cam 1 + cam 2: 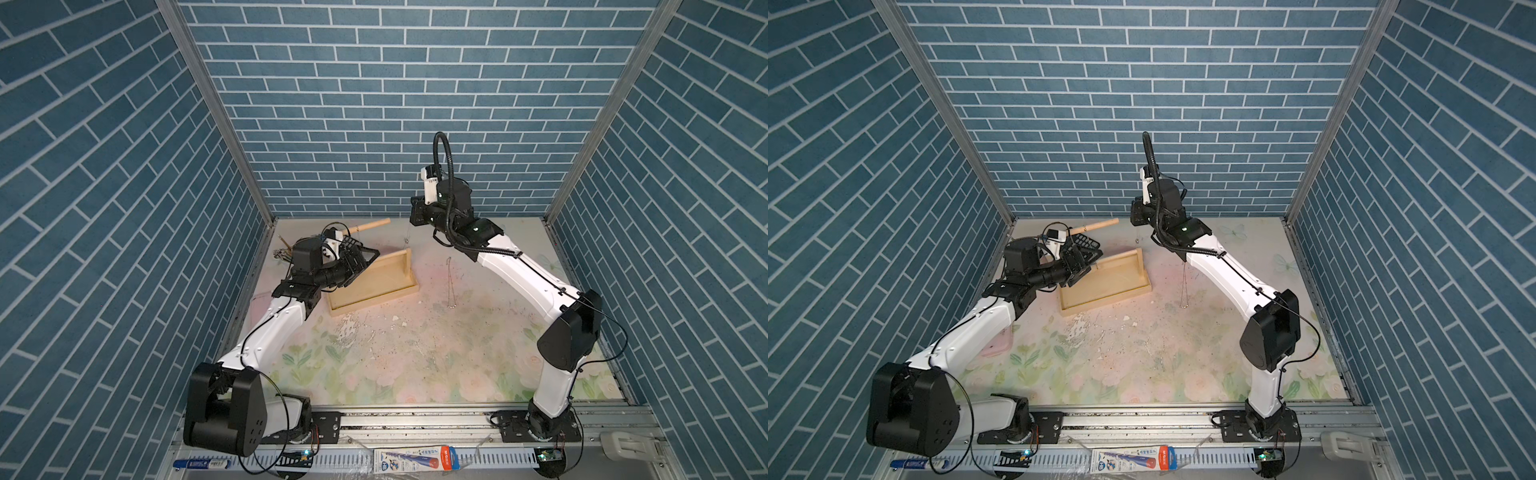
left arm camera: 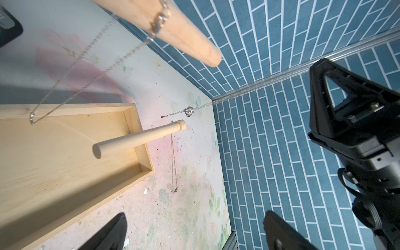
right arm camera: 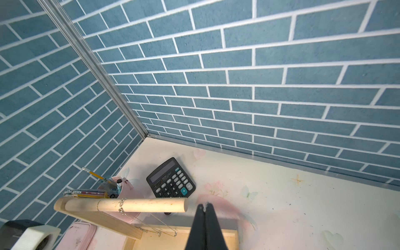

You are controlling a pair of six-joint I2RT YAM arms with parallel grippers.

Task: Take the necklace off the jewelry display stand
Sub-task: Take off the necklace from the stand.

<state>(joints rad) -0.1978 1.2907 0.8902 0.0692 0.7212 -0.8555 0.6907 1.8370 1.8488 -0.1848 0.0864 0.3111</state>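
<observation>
Necklace [image 1: 450,286] dangles from clenched right tool [image 3: 204,208] | left tool [image 2: 194,224] released near jewelry display stand [image 1: 376,300]

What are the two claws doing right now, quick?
Left gripper: open, holding nothing.
Right gripper: closed; a thin silver necklace seems to dangle from its tips.

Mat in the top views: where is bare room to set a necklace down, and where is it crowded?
Bare: the wide front-middle of the mat, between the jewelry display stand and the near rail; also along the back wall right of the calculator. Crowded: far-left corner, with stand, calculator and pencil cup.
</observation>
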